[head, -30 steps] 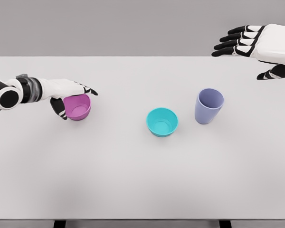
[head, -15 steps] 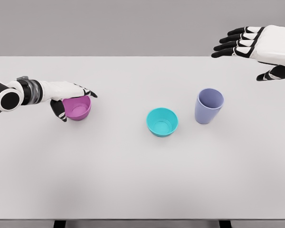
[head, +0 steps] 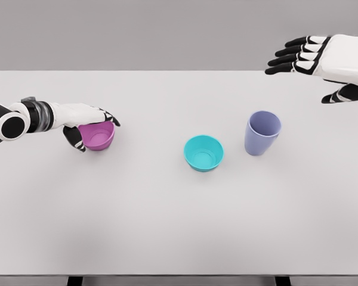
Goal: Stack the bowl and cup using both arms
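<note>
Little has shifted: the left hand (head: pixel 86 122) has closed slightly, fingers over the far rim and thumb outside the pink bowl (head: pixel 98 134) at nine o'clock. The grip should be closed firmly before lifting toward the teal bowl (head: pixel 203 152). The lavender cup (head: pixel 262 133) stands upright at three o'clock; the right hand (head: pixel 322 56) hovers spread, empty.

pink bowl (head: pixel 98 136) part hidden, left hand (head: pixel 83 119)

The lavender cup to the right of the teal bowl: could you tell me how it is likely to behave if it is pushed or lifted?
The lavender cup stands taller than it is wide and narrows toward its base, so a high push would probably tip it. Once on its side, it would likely roll. Its smooth wall may prove slippery.
</note>
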Controlling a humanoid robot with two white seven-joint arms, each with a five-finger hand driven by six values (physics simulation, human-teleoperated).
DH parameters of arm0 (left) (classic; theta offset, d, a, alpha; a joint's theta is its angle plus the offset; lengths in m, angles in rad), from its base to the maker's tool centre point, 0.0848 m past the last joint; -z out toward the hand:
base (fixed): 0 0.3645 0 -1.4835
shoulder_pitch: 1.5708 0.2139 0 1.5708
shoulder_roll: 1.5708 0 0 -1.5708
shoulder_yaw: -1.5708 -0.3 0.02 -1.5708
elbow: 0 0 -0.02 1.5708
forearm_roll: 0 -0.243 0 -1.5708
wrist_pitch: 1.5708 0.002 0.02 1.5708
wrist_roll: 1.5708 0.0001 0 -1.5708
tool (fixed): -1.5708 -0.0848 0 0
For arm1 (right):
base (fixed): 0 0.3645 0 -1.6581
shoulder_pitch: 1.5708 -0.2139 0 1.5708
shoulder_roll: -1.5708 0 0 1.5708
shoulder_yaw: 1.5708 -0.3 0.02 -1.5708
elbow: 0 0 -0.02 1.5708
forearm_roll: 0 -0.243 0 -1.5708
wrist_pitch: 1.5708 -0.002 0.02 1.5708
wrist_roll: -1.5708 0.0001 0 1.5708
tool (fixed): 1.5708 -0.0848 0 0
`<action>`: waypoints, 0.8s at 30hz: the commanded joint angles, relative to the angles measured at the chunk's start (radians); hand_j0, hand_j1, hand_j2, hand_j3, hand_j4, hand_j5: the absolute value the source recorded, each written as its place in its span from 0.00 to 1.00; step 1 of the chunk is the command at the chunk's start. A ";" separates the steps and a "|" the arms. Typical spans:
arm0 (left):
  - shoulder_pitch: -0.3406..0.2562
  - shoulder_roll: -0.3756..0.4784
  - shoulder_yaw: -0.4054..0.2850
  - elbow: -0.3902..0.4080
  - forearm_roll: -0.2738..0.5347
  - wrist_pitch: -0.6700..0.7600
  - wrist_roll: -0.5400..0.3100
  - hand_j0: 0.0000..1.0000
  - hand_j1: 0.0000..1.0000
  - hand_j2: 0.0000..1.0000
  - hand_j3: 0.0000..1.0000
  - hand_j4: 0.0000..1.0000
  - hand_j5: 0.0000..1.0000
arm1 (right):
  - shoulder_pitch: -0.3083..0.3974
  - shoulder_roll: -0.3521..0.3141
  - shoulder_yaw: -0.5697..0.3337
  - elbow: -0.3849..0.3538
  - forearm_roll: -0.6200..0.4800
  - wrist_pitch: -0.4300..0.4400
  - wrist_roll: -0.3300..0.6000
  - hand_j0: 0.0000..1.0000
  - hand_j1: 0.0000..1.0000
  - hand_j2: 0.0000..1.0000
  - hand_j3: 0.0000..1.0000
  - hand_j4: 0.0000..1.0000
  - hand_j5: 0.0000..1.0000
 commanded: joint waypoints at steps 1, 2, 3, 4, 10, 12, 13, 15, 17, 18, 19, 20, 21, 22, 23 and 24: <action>0.000 0.000 0.000 0.000 0.000 0.000 -0.001 0.83 0.83 0.83 0.83 0.83 0.83 | 0.002 -0.001 0.001 0.000 -0.004 0.003 -0.001 1.00 1.00 1.00 1.00 1.00 1.00; 0.000 0.000 0.000 0.000 0.000 0.000 -0.001 0.83 0.83 0.83 0.83 0.83 0.83 | 0.002 -0.002 0.002 0.000 -0.004 0.003 -0.001 1.00 1.00 1.00 1.00 1.00 1.00; -0.002 0.002 0.000 0.000 0.000 -0.001 -0.001 0.82 0.82 0.82 0.82 0.82 0.82 | 0.002 -0.002 0.002 0.001 -0.004 0.003 -0.001 1.00 1.00 1.00 1.00 1.00 1.00; -0.002 0.002 0.000 -0.001 0.000 -0.001 -0.001 0.82 0.82 0.82 0.82 0.82 0.82 | 0.000 -0.002 0.001 0.000 -0.006 0.003 -0.001 1.00 1.00 1.00 1.00 1.00 1.00; -0.012 0.007 0.003 -0.012 0.002 -0.007 -0.001 0.73 0.73 0.73 0.73 0.73 0.73 | 0.002 -0.002 0.005 0.000 -0.006 0.003 -0.001 1.00 1.00 1.00 1.00 1.00 1.00; -0.014 0.008 0.004 -0.018 0.002 -0.007 -0.001 0.70 0.70 0.70 0.70 0.70 0.70 | 0.000 -0.002 0.005 0.001 -0.006 0.003 -0.001 1.00 1.00 1.00 1.00 1.00 1.00; -0.014 0.011 0.006 -0.026 0.002 -0.009 -0.001 0.68 0.68 0.68 0.68 0.68 0.68 | -0.002 -0.002 0.005 0.000 -0.006 0.003 -0.001 1.00 1.00 1.00 1.00 1.00 1.00; -0.015 0.025 0.007 -0.055 0.002 -0.010 -0.001 0.67 0.67 0.67 0.67 0.67 0.67 | 0.002 -0.002 0.007 0.001 -0.006 0.003 -0.001 1.00 1.00 1.00 1.00 1.00 1.00; -0.015 0.040 0.011 -0.078 0.005 -0.010 -0.001 0.66 0.66 0.66 0.66 0.66 0.66 | 0.000 -0.002 0.007 0.000 -0.006 0.003 -0.001 1.00 1.00 1.00 1.00 1.00 1.00; -0.015 0.046 0.012 -0.090 0.008 -0.010 -0.001 0.65 0.65 0.65 0.65 0.65 0.65 | 0.000 -0.002 0.007 0.000 -0.006 0.003 -0.001 1.00 1.00 1.00 1.00 1.00 1.00; -0.020 0.051 0.012 -0.104 0.008 -0.012 -0.001 0.65 0.65 0.65 0.65 0.65 0.65 | 0.000 -0.002 0.007 0.000 -0.006 0.003 -0.001 1.00 1.00 1.00 1.00 1.00 1.00; -0.025 0.060 0.012 -0.116 0.009 -0.012 -0.001 0.65 0.65 0.65 0.65 0.65 0.65 | 0.000 -0.002 0.007 0.000 -0.006 0.003 -0.001 1.00 1.00 1.00 1.00 1.00 1.00; -0.025 0.069 0.012 -0.133 0.011 -0.012 -0.001 0.65 0.65 0.65 0.65 0.65 0.65 | 0.000 -0.002 0.007 0.001 -0.006 0.003 -0.001 1.00 1.00 1.00 1.00 1.00 1.00; -0.028 0.074 0.012 -0.149 0.011 -0.013 -0.001 0.64 0.64 0.64 0.64 0.64 0.64 | 0.000 -0.002 0.007 0.000 -0.006 0.003 -0.001 1.00 1.00 1.00 1.00 1.00 1.00; -0.029 0.077 0.012 -0.162 0.011 -0.015 -0.001 0.64 0.64 0.64 0.64 0.64 0.64 | 0.002 -0.002 0.007 0.001 -0.006 0.003 -0.001 1.00 1.00 1.00 1.00 1.00 1.00; -0.031 0.085 0.014 -0.173 0.012 -0.015 -0.001 0.64 0.64 0.64 0.64 0.64 0.64 | 0.002 -0.002 0.008 0.000 -0.006 0.003 -0.001 1.00 1.00 1.00 1.00 1.00 1.00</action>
